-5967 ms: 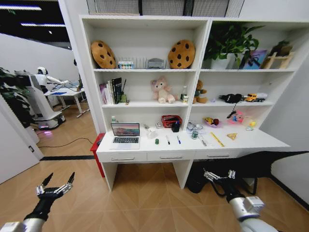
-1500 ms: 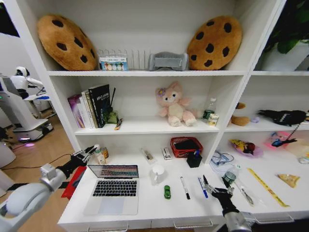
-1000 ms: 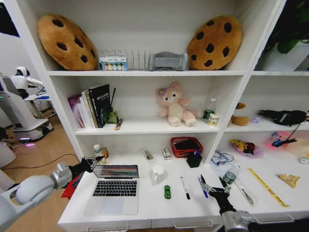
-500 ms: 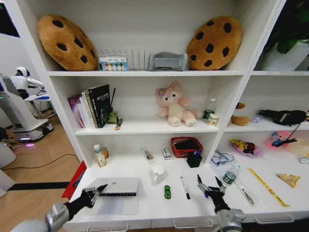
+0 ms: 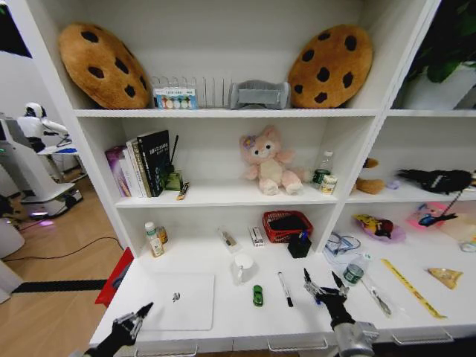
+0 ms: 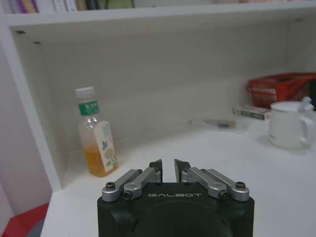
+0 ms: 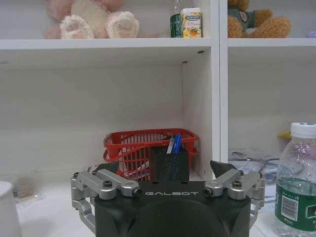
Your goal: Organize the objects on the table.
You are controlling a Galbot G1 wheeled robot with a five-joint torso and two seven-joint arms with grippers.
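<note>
Laptop point(image 5: 181, 300) lies closed; left gripper point(image 5: 138, 315) nearby, jaws seemingly shut.

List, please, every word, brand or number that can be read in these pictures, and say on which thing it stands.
"GALBOT": on the black body of the left pincer, wrist view.
"GALBOT": on the black body of the right pincer, wrist view.
Too small or blurred to read: labels on the juice bottle, the water bottle, the carton and the book spines.
</note>
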